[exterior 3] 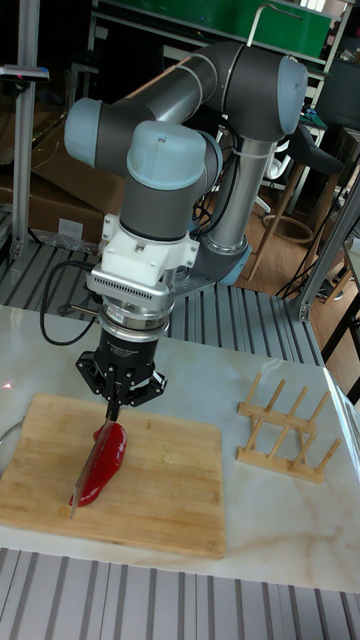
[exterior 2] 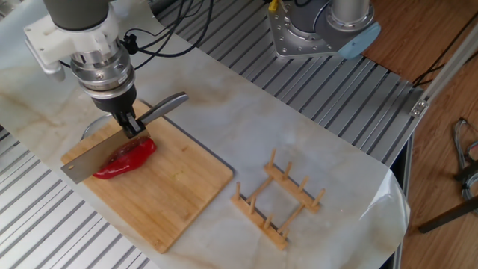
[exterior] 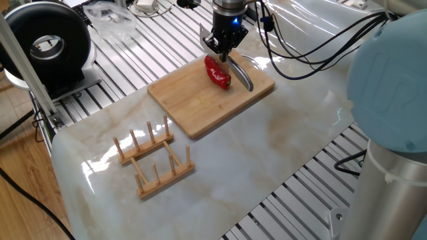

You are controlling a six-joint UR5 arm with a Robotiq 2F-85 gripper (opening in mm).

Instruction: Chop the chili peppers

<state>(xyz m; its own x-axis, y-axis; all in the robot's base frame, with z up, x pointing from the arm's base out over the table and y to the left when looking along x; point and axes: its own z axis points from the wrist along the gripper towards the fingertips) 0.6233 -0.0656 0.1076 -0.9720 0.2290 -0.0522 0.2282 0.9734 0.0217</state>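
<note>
A glossy red chili pepper lies on a bamboo cutting board. My gripper is shut on a knife. The blade rests along the chili's top, edge down. The grey handle sticks out past the board's far edge. The chili looks whole; I cannot tell whether the blade has cut into it.
A wooden peg rack stands on the marble top beside the board. A round black device sits at one corner. Cables trail behind the gripper. A metal loop handle shows at the board's edge.
</note>
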